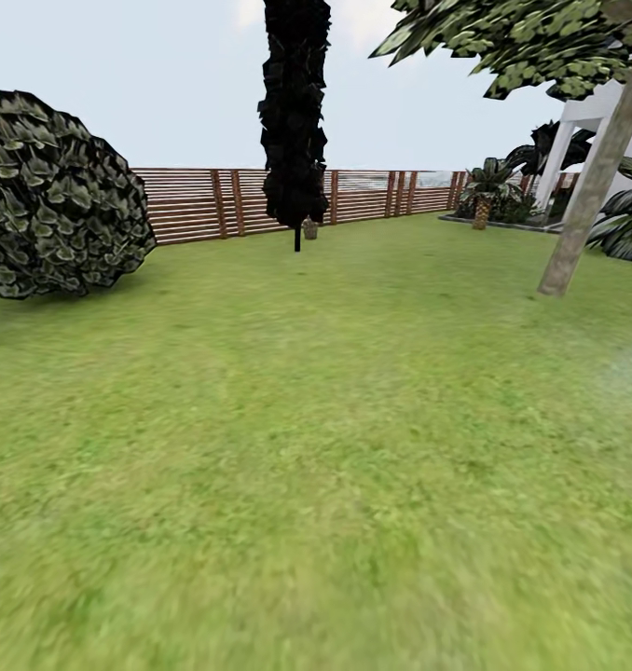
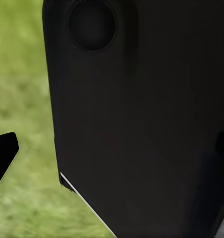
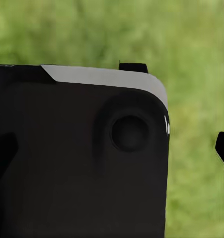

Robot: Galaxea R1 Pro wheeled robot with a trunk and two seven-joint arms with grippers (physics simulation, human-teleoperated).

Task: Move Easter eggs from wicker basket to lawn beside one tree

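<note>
While out on open lawn (image 1: 316,447) with no Easter eggs to be seen, judged at the very start: nothing picked, nothing placed, all three to fetch.

Head view, left to right:
- Round dark shrub (image 1: 55,196) at far left, on the grass.
- Brown slatted fence (image 1: 195,200) along the back.
- Dark leafy thin-stemmed tree (image 1: 295,112) at centre, in front of the fence.
- Small brown thing (image 1: 309,228) just beside its stem, likely the wicker basket. Too small to tell for sure, contents unreadable.
- Short palm (image 1: 484,191) further right by the fence.
- Bare grey-brown trunk of the tree (image 1: 596,177), leaning, well apart from the brown thing. Fair pick as drop spot.
- White house (image 1: 605,112) behind it.

Left wrist view: blocked mostly by a dark robot part (image 2: 141,124), blurred grass beside, dark tip (image 2: 3,153) at the edge, maybe a finger of the left gripper. Cannot tell how far apart the jaws or any hold.

Right wrist view: same story, dark body (image 3: 77,158) across, grass behind, dark tip (image 3: 223,148) at the edge. Right gripper jaws: cannot tell.

Left to do, as judged: drive to the basket, lift out three eggs, carry to one trunk, set down.
</note>
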